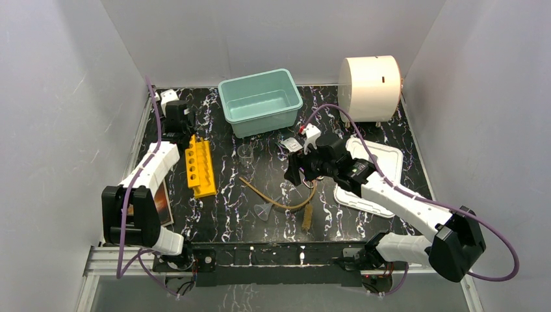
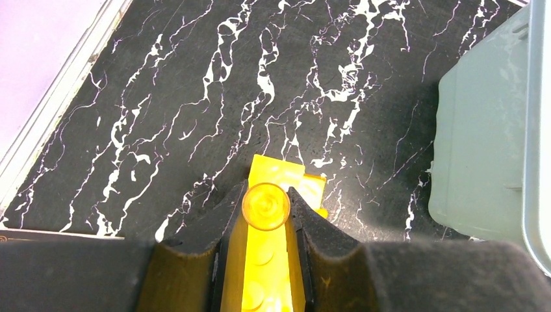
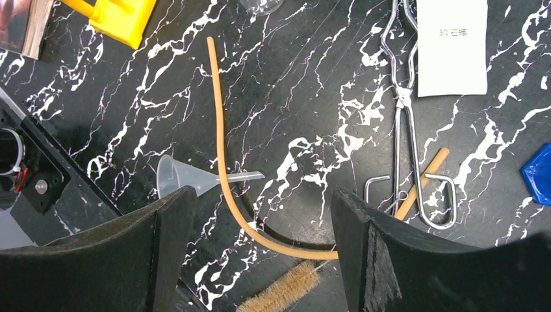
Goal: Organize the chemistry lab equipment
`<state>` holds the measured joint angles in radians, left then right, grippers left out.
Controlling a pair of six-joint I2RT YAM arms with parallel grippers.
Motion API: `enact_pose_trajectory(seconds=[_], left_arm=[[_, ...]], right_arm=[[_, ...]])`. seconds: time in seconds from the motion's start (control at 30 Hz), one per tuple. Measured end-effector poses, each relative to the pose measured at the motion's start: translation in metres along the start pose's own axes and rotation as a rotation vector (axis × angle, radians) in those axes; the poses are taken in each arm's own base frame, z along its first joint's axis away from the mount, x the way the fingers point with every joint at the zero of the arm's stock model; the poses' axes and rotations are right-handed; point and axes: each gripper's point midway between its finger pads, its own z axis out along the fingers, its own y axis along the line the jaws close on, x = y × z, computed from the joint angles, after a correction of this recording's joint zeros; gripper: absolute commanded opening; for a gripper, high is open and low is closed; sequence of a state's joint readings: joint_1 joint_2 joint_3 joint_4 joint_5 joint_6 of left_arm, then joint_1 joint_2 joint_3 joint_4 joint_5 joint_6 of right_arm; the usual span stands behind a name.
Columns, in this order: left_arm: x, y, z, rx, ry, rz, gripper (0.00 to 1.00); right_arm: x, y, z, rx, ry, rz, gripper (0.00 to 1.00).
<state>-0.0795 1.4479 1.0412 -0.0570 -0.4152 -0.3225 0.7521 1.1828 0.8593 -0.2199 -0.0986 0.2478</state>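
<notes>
- At right hand: spread wide, nothing held, hanging well above mid-bench.
- Right btwn its fingers: bend of tan rubber tube, which runs away up-bench from there. Clear funnel on its side by one finger, spout touching the tube.
- Just beyond, twd the arm bases: brown bristle brush, near the tube's lower run.
- Further out: metal tongs flat on bench beside a white labelled packet. Blue cap at edge of wrist view. Clear beaker upright, near the teal bin.
- At left hand: closed on far end of yellow rack — fingers tight against both sides, a round amber top showing btwn them. Can't tell if rack is lifted or resting.
- No loose kit seen in the bin or on white tray, so prob. early in the task.
- Step in hand, by the look of it: left hand placing the yellow rack, right hand waiting.
- Next move calls for opening the left fingers, then backing off the rack. Limp tube, if taken later, likely to trail and drag funnel or brush — needs a high lift before carrying.
</notes>
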Motion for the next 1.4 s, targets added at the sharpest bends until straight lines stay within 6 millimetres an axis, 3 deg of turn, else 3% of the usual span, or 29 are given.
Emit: enact_pose_trajectory(seconds=[0.53,0.63,0.8,0.97,1.2,1.4], left_arm=[[0.001,0.005,0.006,-0.044,-0.007,-0.021,0.12],[0.001,0.005,0.006,-0.043,-0.007,-0.019,0.21],[0.005,0.003,0.005,-0.028,0.011,-0.015,0.48],[0.009,0.000,0.003,-0.015,0.052,-0.011,0.68],[-0.020,-0.006,-0.008,0.006,0.025,-0.029,0.80],[-0.043,-0.002,-0.040,0.032,-0.006,-0.054,0.86]], right_arm=[[0.005,-0.002,0.002,0.004,-0.015,0.013,0.84],[0.006,-0.003,0.003,0.003,-0.017,0.013,0.84],[0.011,-0.004,0.004,0.005,-0.009,0.014,0.84],[0.010,-0.004,0.004,0.004,-0.012,0.014,0.84],[0.008,-0.003,0.002,0.001,-0.019,0.013,0.85],[0.008,-0.002,-0.001,0.005,-0.013,0.020,0.88]])
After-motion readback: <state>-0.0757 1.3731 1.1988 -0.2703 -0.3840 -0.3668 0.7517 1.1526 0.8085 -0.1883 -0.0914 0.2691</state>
